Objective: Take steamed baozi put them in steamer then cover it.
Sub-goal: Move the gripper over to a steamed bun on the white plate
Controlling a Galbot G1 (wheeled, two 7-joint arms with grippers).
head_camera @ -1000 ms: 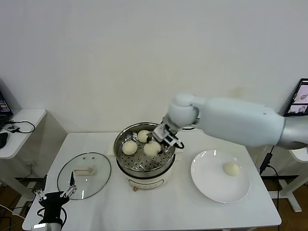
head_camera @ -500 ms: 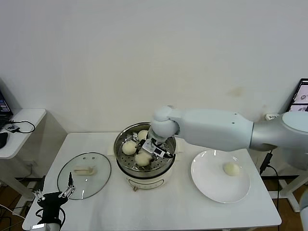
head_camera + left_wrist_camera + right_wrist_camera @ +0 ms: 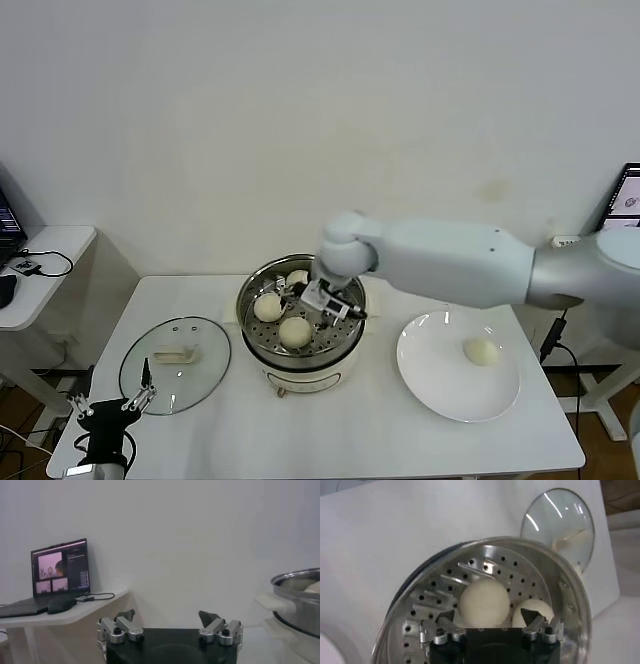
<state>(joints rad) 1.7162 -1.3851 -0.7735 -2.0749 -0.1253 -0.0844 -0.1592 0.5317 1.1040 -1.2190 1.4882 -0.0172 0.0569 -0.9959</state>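
Right gripper is hanging wide open over the steamer mid-frame, gripping nothing; three baozi are sitting inside, one on the plate at right. Left gripper is idling open, lower left.

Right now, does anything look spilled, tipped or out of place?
Nothing stands out. Three baozi sit in the steamer under the open right gripper; one baozi waits on the plate; the cover lies flat.

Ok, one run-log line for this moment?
right gripper: open over steamer | baozi: three in steamer, one on plate | cover: off | left gripper: idle
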